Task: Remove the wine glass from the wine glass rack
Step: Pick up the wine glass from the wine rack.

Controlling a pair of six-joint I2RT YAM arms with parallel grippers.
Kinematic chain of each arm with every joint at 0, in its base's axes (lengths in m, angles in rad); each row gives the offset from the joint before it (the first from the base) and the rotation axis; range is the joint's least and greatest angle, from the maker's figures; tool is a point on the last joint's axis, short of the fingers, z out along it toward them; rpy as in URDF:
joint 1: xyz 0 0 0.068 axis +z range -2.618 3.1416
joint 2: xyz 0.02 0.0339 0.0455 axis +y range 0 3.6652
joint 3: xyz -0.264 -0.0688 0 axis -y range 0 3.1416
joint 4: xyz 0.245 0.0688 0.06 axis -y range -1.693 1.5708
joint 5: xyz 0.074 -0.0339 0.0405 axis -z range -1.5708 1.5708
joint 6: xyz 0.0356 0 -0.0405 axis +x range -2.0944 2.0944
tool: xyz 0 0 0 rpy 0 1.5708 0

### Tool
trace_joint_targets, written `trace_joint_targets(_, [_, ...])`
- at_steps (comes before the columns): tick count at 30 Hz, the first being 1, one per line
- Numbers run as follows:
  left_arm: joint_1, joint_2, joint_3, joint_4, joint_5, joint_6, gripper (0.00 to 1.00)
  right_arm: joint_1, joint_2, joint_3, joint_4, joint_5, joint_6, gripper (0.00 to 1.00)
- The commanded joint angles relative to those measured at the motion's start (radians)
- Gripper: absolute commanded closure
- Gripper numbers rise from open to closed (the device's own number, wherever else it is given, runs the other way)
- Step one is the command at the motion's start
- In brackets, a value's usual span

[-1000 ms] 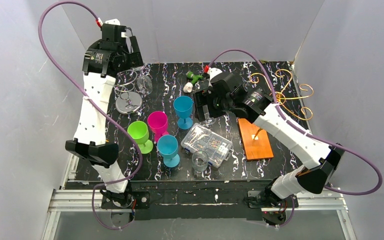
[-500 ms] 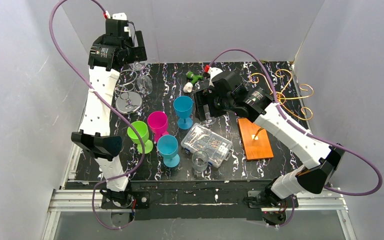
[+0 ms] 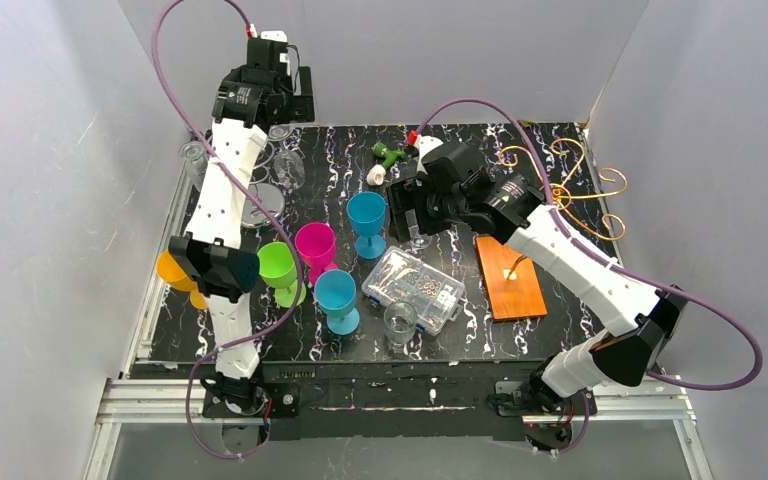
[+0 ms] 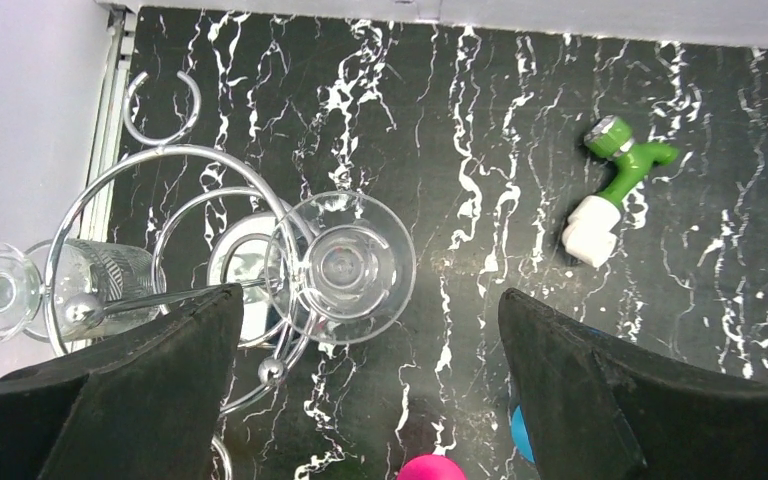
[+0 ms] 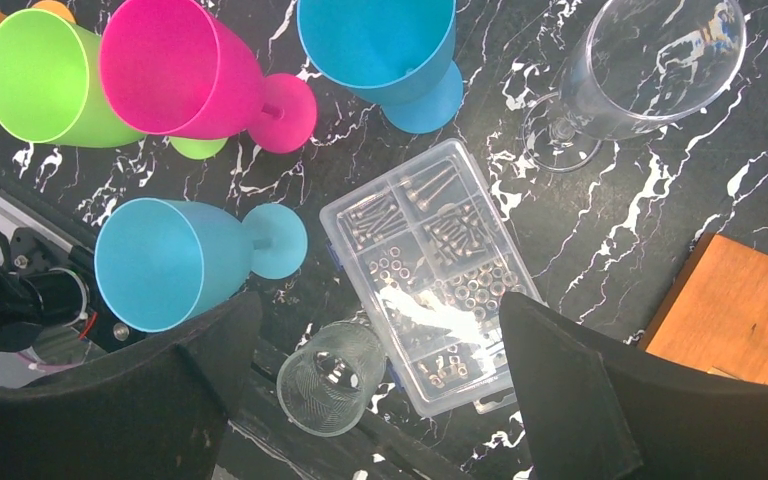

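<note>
Right gripper (image 5: 380, 300): jaws spread wide, gripping nothing, hovering over mid-table. The wine glass (image 5: 650, 70) is off the wine glass rack (image 3: 570, 178) and stands upright with its foot on the black marbled table (image 4: 520, 90). It sits at 1 o'clock from the clear compartment box (image 5: 430, 270), outside my right fingers (image 5: 580, 400) and not touching them. From the top camera the gold wire rack is at the table's 2 o'clock corner. Its wooden base (image 5: 750, 310) lies at 4 o'clock from the glass, well apart. Left gripper (image 4: 368, 300): jaws also wide open, holding nothing, high over the 10 o'clock corner. Straight below it is a silver wire stand (image 4: 165, 160) with an inverted clear glass (image 4: 340, 268) in its rings, foot up. A second one (image 4: 0, 290) hangs at the stand's 9 o'clock edge. Green-and-white fitting (image 4: 615, 185) lies at 2 o'clock in the left wrist view. At 9 to 10 o'clock from the box are the pink goblet (image 5: 175, 70), green goblet (image 5: 35, 75) and two blue goblets (image 5: 380, 40). Small clear tumbler (image 5: 332, 378) is just beside the box at 7 o'clock. The box holds small metal hardware; any print is too small to read.
</note>
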Motion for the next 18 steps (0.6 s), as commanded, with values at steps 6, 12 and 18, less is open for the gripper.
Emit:
trace_joint_targets(6, [0.003,0.050,0.045,0.007,-0.102,0.020,0.02,-0.003,0.008,0.030,0.034,-0.010,0.020,0.02])
trace_joint_targets(12, [0.014,0.081,0.049,0.006,-0.087,0.006,0.02,-0.003,0.013,0.032,0.031,-0.007,0.019,0.02])
trace_joint_targets(18, [0.033,0.091,0.041,0.001,-0.068,-0.021,0.02,-0.003,0.016,0.029,0.031,-0.007,0.019,0.02])
